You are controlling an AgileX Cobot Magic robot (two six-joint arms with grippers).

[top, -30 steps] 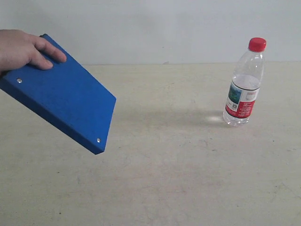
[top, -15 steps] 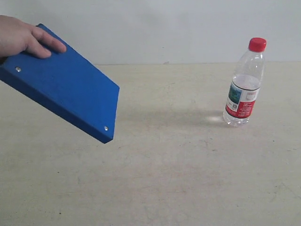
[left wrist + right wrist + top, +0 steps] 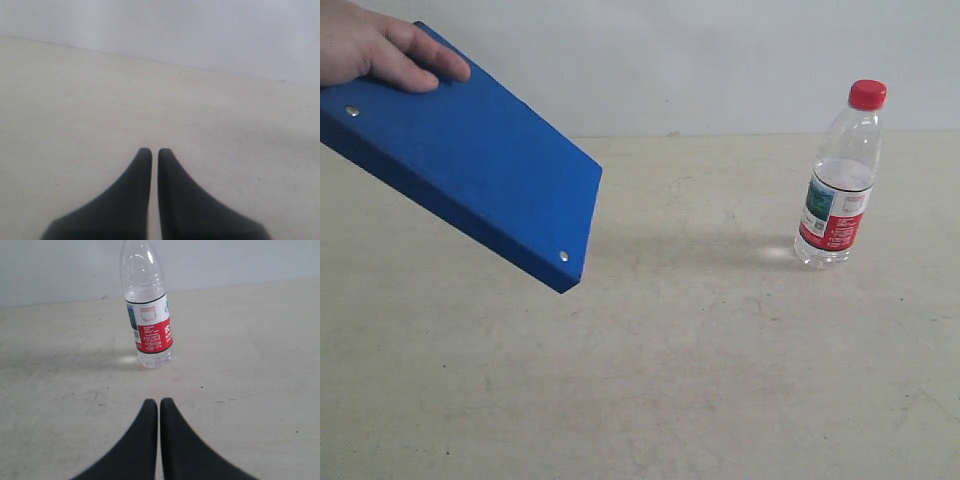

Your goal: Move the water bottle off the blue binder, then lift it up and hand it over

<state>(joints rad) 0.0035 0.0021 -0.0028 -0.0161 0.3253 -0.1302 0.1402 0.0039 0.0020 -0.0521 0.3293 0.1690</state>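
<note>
Presently, the water bottle [image 3: 840,180] is seen standing upright on the worktop [image 3: 700,390], at the right of the exterior view and well apart from the blue binder [image 3: 470,150]. Its red cap [image 3: 867,94] is screwed on, and a red, white and green label [image 3: 833,215] is wrapped around its lower half.

The blue binder is held in the air at the left of that view by a hand [image 3: 375,45] that enters from the upper left corner, with its fingers laid over the top face. The binder is tilted, with the held end raised and the opposite corner pointed down towards the worktop (no part of it is seen touching the surface). Two small silver rivets are visible on the top face, near its lower long edge, one [image 3: 353,111] close to the hand and one [image 3: 563,256] beside the lowest corner.

The left end effector [image 3: 154,152] is closed, only a thin slit being left between its dark tips, and nothing is gripped; bare worktop and a pale wall [image 3: 200,30] are shown beyond it. The right end effector [image 3: 159,402] is likewise closed on nothing. The water bottle is seen ahead of its tips, apart from them, its cap being cut off by the frame edge.
</note>
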